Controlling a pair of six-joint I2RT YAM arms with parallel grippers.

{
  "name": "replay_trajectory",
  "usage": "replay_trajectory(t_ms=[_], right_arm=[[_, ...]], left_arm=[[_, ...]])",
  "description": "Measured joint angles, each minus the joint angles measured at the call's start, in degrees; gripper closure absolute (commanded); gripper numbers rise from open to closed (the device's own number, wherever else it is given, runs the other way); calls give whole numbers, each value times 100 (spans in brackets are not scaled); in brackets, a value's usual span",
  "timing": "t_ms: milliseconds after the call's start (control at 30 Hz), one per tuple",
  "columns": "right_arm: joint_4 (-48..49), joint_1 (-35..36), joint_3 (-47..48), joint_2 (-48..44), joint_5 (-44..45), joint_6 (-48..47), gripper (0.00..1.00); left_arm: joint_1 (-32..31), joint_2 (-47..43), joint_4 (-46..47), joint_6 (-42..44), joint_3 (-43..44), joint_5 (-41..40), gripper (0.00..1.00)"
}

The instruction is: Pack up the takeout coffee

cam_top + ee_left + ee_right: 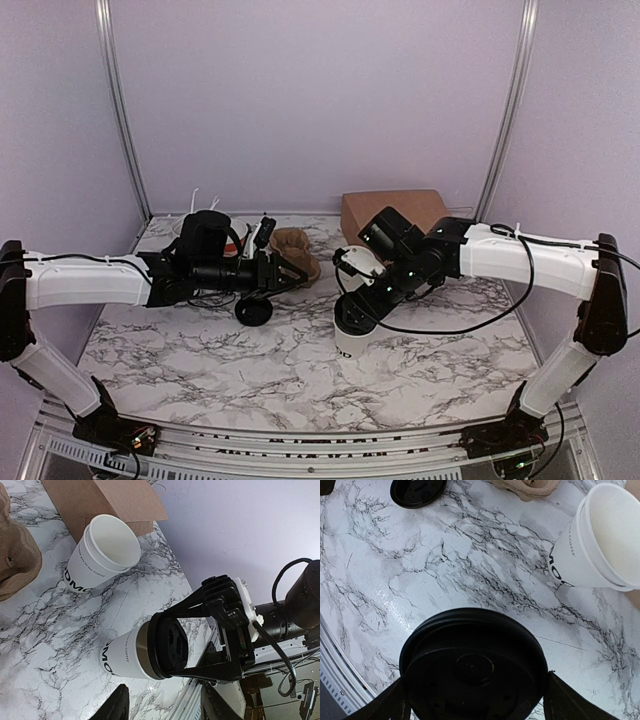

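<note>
One lift off the marble table point(200, 370) to get right. Keep the right gripper point(161, 646) level on the coffee cup point(120, 655), clamped, as far as can be told from these angles, across the black dome lid point(472, 665) with a finger on each side of the rim. Squeeze no harder than needed: thin paper wall, press-fit top, best treated as full. Raise straight up from the spot just right of the table's middle before swinging anywhere. Carry upright and slowly towards the brown pulp cup carrier, judged to be the packing place. Hold that carrier steady first; put the left gripper point(164, 700), fingers apart and holding nothing, to that job from close beside.

Around, big to small: paper bag lying by the back wall, behind the right wrist; cup carrier just left of the bag; stack of lidless white cups point(102, 550) in front of the bag and close behind the held cup, easy to clip with the wrist on the way up; loose flat lid point(254, 310) near the left gripper, left of the route. Pass above both, not between.
</note>
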Motion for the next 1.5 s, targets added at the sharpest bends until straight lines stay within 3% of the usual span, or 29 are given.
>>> replay_trajectory(t_ms=[1100,1500], right_arm=[[-190,0,151,133,-63,-15,12],[-98,0,94,61,-55,44,6]], left_arm=[[-9,229,-2,0,48,4,50],[-273,588,-4,-2,203,-48,51]])
